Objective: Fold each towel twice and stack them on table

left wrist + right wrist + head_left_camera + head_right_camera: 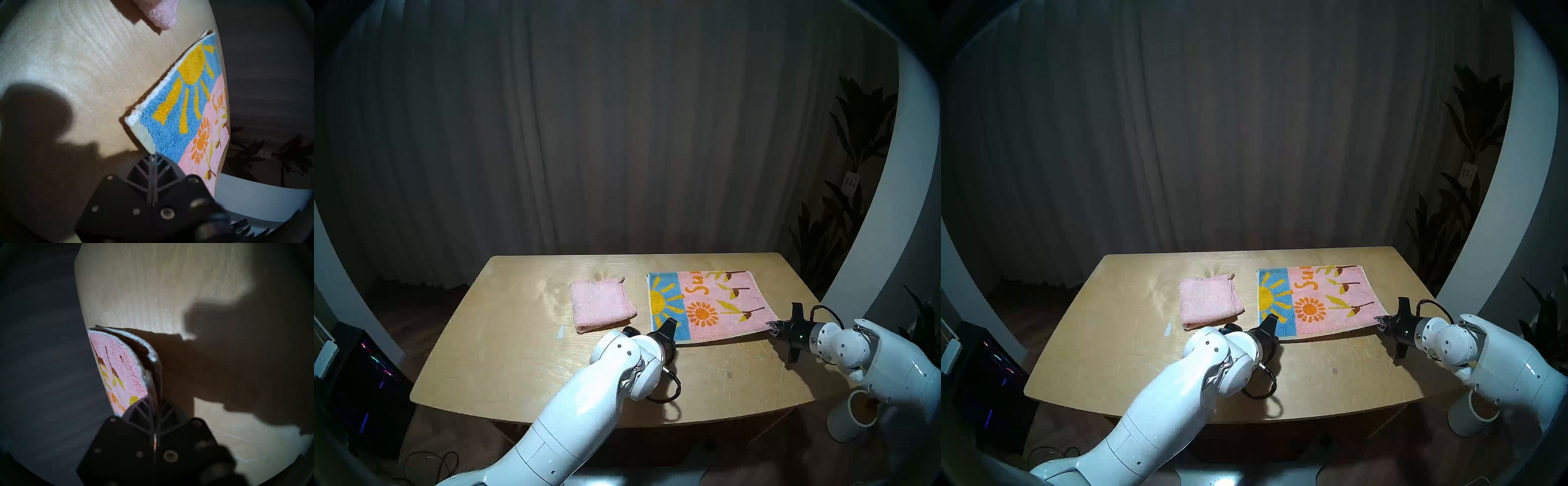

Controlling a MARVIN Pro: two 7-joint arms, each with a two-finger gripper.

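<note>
On the plywood table (pixel 504 356) a plain pale pink towel (pixel 600 307) lies folded into a small square, left of centre. To its right lies the pink-and-blue towel (pixel 707 303) with sun and orange flower, doubled over in two layers. Its near edge is raised slightly off the wood. My left gripper (pixel 670 327) is shut on its near-left blue corner, and the left wrist view shows the gripper (pixel 153 156) pinching that corner of the patterned towel (pixel 178 118). My right gripper (pixel 772 327) is shut on the near-right pink corner; in the right wrist view the gripper (pixel 154 400) clamps both layers of the towel (pixel 119 370).
A small white tape strip (pixel 561 332) sits on the wood left of the pink towel. A white cylinder (pixel 853 417) stands on the floor below the table's right front corner. Plants (pixel 857 135) stand at the far right, electronics (pixel 365 373) on the left floor.
</note>
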